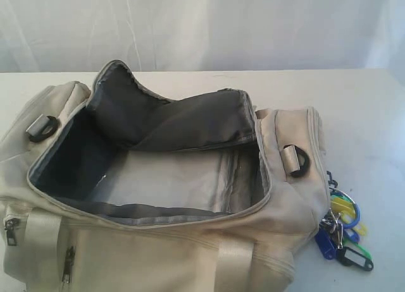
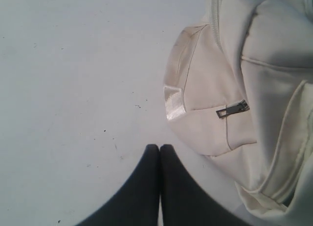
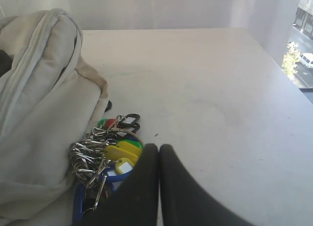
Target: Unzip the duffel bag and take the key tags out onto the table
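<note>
Cream fabric fills the exterior view: the duffel bag lies on the white table with its top wide open. The lid flap is thrown back and its grey lining faces up. A black D-ring sits on the right end, and another sits on the left end. A pale webbing strap runs down the near side.

And there are the key tags, out on the table, right against the bag's right end! Blue, yellow, green and black tags show from outside. The right wrist view adds a red one and a tangle of metal rings leaning on the fabric.

Over to the right gripper: its black fingers are pressed tip to tip with nothing between them. It is held up above the table, short of the bunch on the near side.

On to the left gripper: same story, fingers closed together and empty, over bare tabletop. It is near the bag's rounded left end, where a small metal zipper pull lies flat on a pocket. The right claw does not touch the table; whether the left one does, I cannot tell.
</note>
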